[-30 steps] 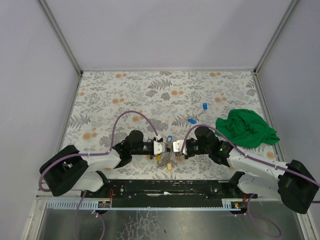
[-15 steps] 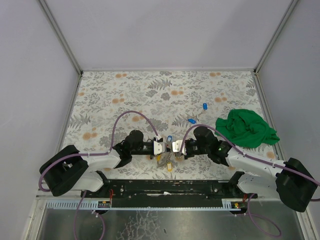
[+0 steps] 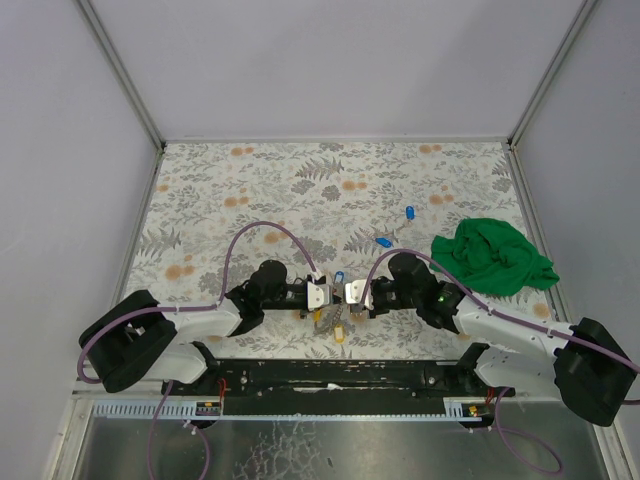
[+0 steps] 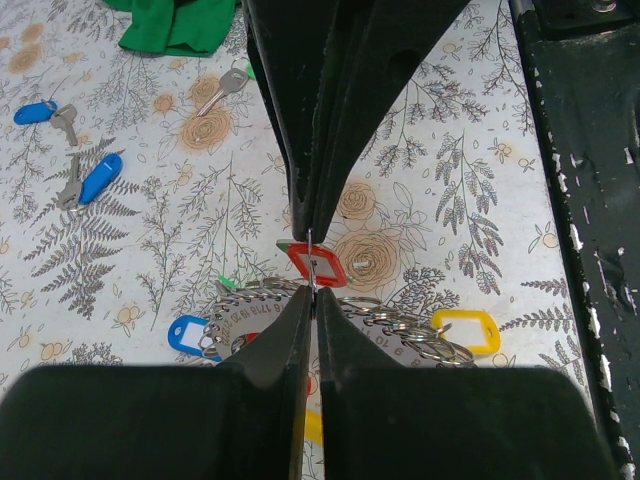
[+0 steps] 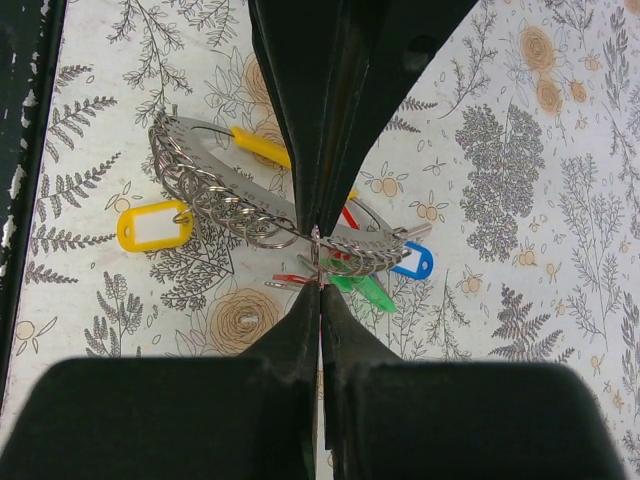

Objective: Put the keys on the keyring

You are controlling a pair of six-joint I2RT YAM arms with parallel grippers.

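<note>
The keyring (image 4: 400,325) is a bunch of silvery rings on a numbered metal plate with yellow, blue, red and green tags. It lies on the table under both grippers and shows in the right wrist view (image 5: 230,200) and the top view (image 3: 335,322). My left gripper (image 4: 312,292) and right gripper (image 5: 320,285) meet tip to tip. Both are shut on one thin ring of the bunch, held edge-on by the red tag (image 4: 320,266). Two loose blue-tagged keys (image 4: 95,180) (image 4: 40,112) lie farther off, as does a silver key (image 4: 225,88).
A green cloth (image 3: 495,255) lies at the right of the flowered table cover. The blue keys (image 3: 382,242) (image 3: 409,212) lie between it and the grippers. The black base rail (image 3: 330,375) runs along the near edge.
</note>
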